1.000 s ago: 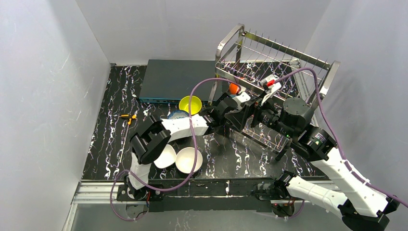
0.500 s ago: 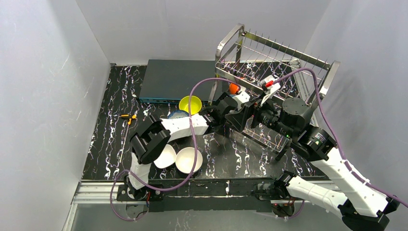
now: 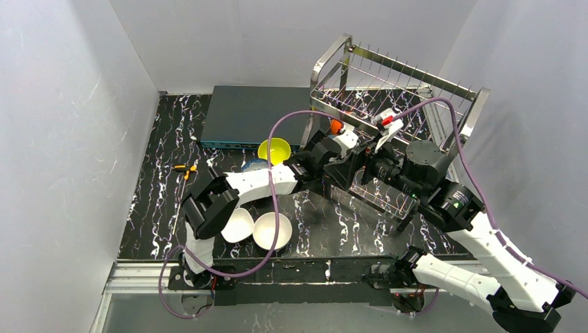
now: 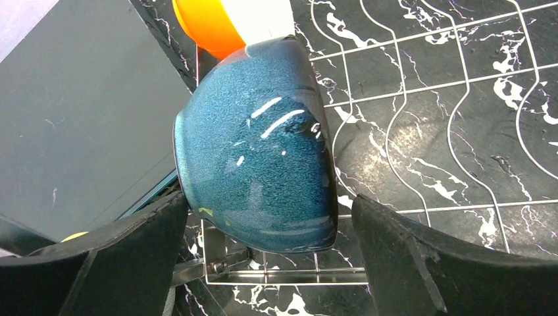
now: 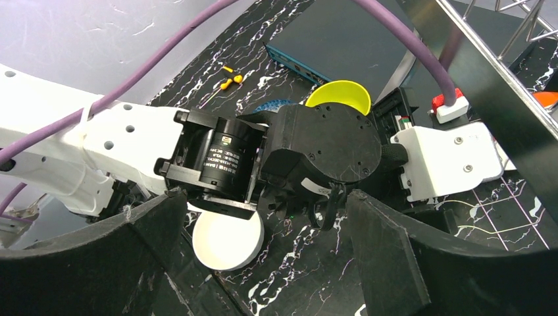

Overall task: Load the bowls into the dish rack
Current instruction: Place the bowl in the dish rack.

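A dark blue bowl (image 4: 253,145) stands on its side in the lower tier of the steel dish rack (image 3: 399,87), against an orange bowl (image 4: 204,23) with a white inside. My left gripper (image 4: 270,197) is open around the blue bowl: the left finger is close to its side and a gap shows at the right finger. In the top view the left gripper (image 3: 344,164) reaches into the rack's near end by the orange bowl (image 3: 337,126). My right gripper (image 5: 263,197) is open and empty, hovering over the left arm's wrist (image 5: 322,141).
A yellow bowl (image 3: 274,149), a blue-grey bowl (image 3: 256,165) and two white bowls (image 3: 272,230) lie on the black marble table. A flat dark grey-blue box (image 3: 253,114) lies at the back. A small orange-handled tool (image 3: 184,168) lies at the left. A purple cable loops over the left arm.
The left arm has shifted slightly, its elbow going a little left. The right arm has not moved.
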You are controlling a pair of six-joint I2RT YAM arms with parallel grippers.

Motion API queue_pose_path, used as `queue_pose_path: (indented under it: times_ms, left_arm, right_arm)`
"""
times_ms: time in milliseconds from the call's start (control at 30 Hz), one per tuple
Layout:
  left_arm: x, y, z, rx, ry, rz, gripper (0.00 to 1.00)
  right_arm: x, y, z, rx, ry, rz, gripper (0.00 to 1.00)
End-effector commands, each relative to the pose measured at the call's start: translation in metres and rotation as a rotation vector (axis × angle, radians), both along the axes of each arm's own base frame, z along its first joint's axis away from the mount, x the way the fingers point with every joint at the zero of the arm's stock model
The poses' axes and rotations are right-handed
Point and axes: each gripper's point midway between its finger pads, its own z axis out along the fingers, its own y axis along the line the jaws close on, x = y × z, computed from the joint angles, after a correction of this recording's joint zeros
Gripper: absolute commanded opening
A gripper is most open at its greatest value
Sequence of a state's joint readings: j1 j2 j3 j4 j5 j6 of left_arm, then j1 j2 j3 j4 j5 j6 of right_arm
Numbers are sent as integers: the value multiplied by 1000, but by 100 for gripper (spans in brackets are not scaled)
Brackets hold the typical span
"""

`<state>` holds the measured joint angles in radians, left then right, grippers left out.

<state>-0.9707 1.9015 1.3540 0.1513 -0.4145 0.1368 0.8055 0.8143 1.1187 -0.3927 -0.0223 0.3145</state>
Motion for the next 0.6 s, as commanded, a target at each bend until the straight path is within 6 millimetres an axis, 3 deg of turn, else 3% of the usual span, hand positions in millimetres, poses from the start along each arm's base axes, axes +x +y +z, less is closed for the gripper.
queue_pose_path:
  times_ms: [0,267,567]
  left_arm:
    - [4,10,65,-120,-86,61,93]
    - [9,26,63,-28,-84,131,89]
    - [-4,32,87,-85,-90,95,91]
  right_arm:
    - [-1,1,33,72,-64,5,99]
    - [-1,3,34,78,-62,10,99]
    - [-1,3,34,81,-60,11,99]
